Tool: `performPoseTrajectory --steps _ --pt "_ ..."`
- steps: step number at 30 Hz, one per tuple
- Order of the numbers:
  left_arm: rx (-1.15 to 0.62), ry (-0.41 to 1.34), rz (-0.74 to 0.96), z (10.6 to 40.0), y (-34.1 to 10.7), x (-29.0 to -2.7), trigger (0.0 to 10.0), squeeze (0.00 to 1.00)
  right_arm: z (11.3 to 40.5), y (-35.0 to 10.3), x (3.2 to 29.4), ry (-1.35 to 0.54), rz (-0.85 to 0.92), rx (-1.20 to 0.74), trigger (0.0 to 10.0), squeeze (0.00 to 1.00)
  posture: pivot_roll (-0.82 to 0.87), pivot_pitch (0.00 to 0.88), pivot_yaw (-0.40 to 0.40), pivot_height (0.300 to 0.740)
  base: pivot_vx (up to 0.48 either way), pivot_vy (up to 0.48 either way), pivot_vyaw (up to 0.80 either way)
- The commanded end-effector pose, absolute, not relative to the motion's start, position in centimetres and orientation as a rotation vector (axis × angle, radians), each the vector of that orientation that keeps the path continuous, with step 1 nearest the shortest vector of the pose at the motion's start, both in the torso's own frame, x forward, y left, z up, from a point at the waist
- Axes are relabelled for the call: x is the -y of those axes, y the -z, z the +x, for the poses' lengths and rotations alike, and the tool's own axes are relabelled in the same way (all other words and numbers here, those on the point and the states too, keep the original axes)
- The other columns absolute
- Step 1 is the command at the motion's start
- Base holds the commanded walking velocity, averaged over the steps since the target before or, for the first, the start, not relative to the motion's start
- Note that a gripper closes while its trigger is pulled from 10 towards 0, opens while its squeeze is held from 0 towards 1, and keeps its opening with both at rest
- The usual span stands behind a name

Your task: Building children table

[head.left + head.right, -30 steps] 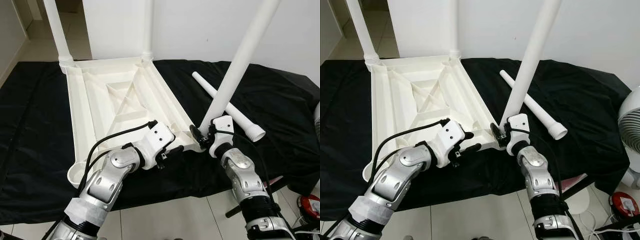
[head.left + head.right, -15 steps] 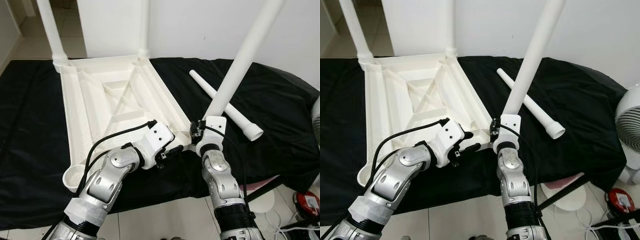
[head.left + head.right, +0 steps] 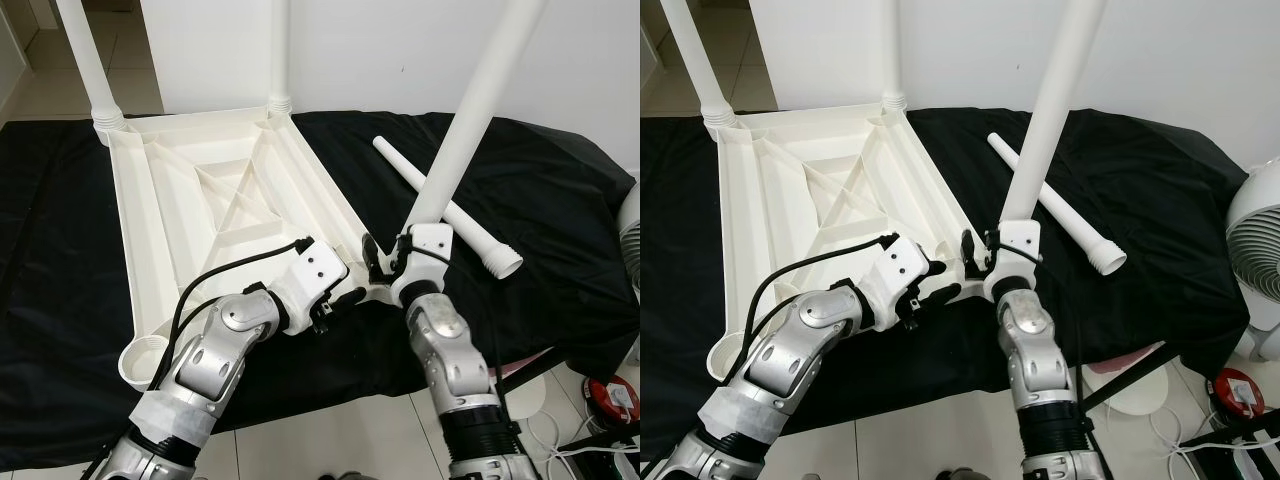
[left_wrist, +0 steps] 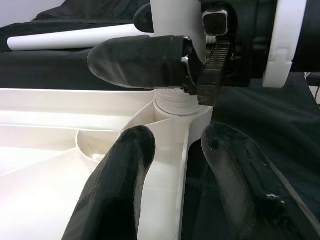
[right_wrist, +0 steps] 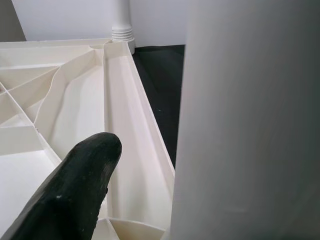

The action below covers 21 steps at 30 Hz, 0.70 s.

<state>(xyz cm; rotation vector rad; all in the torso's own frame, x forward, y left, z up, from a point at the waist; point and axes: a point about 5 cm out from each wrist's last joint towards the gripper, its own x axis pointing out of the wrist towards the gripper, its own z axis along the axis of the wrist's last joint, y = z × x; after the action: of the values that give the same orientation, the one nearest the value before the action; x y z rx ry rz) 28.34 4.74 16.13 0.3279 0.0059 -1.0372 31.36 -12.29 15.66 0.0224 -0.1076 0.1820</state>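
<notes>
Head views bright, even indoor light; sharp, no motion blur; black cloth [image 3: 560, 210] swallows shadow detail; wrist views soft up close, near fingers [image 4: 125, 185] out of focus

white tabletop [image 3: 200, 200] upside down w/ 3 legs [image 3: 470, 110] up.

Before me a black cloth [image 3: 560, 210] covers the work surface, wrinkled toward my right. Behind it stands a plain white wall [image 3: 400, 50]. Pale floor tiles [image 3: 340, 440] lie below, and a white fan [image 3: 1260, 250] stands at my right.
</notes>
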Motion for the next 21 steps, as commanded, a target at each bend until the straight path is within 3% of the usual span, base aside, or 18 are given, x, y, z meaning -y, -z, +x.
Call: performPoseTrajectory --steps 1,12,21 --pt "-0.007 0.989 0.338 28.6 -16.0 -4.9 10.0 0.00 31.0 -15.3 12.8 -0.220 0.007 0.090 10.0 0.00 0.05 0.054 -0.088 0.740 0.000 0.000 0.00" --pt "-0.003 0.996 0.343 28.7 -16.1 -4.8 10.0 0.00 30.9 -13.6 15.9 -0.453 -0.174 0.017 10.0 0.00 0.05 0.042 -0.078 0.740 0.000 0.000 0.00" --pt "0.000 1.004 0.347 28.7 -16.2 -4.7 10.0 0.00 31.8 -13.2 15.9 -0.612 -0.237 -0.008 10.0 0.00 0.05 0.034 -0.075 0.740 0.000 0.000 0.00"
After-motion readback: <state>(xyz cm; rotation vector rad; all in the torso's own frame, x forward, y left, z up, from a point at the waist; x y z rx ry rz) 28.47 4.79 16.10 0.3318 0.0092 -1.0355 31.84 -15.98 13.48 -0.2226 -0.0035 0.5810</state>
